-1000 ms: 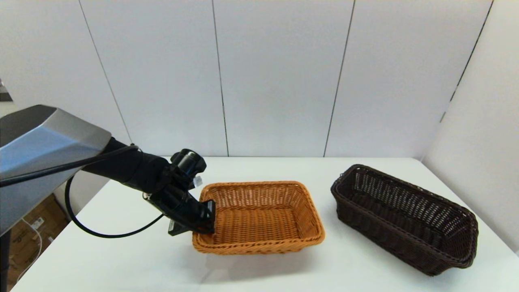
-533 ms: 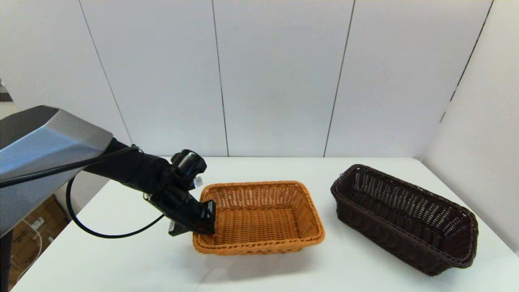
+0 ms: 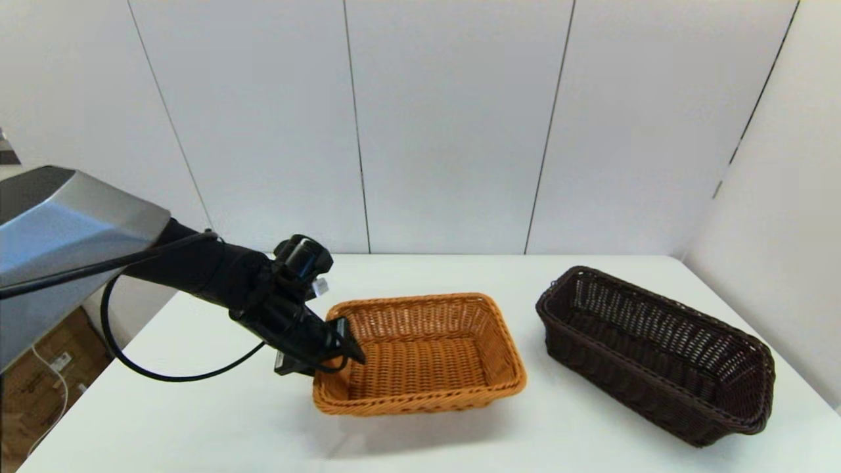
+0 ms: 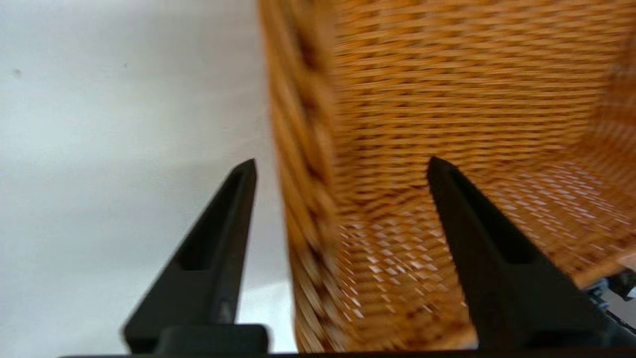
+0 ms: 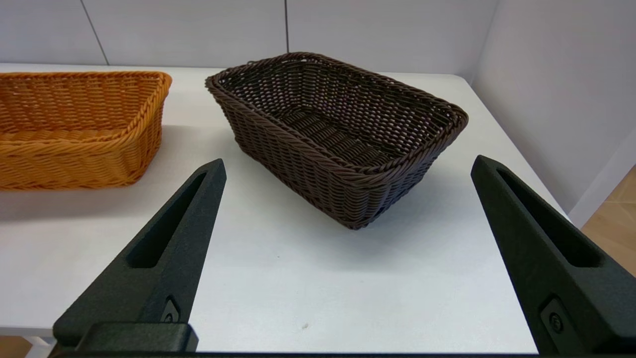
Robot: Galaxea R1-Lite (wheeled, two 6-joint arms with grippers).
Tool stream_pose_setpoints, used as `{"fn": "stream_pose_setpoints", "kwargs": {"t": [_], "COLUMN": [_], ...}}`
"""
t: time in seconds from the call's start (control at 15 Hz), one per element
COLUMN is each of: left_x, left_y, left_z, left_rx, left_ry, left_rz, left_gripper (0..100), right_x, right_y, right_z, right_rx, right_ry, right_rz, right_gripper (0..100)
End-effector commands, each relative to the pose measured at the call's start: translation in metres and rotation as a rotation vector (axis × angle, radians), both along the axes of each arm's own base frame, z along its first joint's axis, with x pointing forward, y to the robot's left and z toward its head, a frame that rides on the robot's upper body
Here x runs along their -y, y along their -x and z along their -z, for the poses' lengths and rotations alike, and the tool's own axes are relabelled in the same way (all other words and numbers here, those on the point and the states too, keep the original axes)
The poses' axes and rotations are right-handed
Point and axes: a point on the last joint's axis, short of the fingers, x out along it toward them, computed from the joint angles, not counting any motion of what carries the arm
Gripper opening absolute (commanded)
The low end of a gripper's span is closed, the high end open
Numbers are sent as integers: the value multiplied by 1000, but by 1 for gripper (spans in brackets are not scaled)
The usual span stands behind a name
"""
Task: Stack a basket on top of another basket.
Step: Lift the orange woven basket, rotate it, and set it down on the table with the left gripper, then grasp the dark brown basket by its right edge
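While both baskets sit apart on the white surface, entries run from largest item to smallest.
Worktop point(image 3: 217, 427): white, carries both baskets; pale panelled wall behind.
Dark brown basket point(image 3: 657, 355): on the robot's right side of the worktop, set at an angle, upright, well apart from the orange one; nothing touches it. Right wrist view shows it point(image 5: 338, 134) ahead of that arm's fingers.
Orange basket point(image 3: 420, 351): near the middle of the worktop, upright; its shadow shows below the near rim.
Left hand point(image 3: 335, 348): at the orange basket's left short wall, straddling the braided rim point(image 4: 303, 164), one finger outside, one inside; fingers part-open, not visibly pressing the wall.
Right hand point(image 5: 348, 164): out of the head view, held back from the dark brown basket, fingers spread wide, holding nothing.
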Motion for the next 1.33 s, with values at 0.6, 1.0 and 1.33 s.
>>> {"fn": "stream_pose_setpoints", "kwargs": {"t": [0.6, 1.0, 1.33], "left_x": [-79, -131, -140], "left_y": [199, 305, 352], "left_z": [-165, -130, -95], "left_rx": [620, 606, 675], "left_ry": [-116, -234, -255], "left_rz": [70, -119, -260], "left_gripper": [100, 100, 100], "right_x": [0, 0, 0], "right_y": [0, 0, 0], "right_z": [0, 0, 0], "right_rx": [-3, -3, -3], "right_ry": [0, 0, 0], "right_rz": [0, 0, 0], "right_gripper": [100, 100, 100]}}
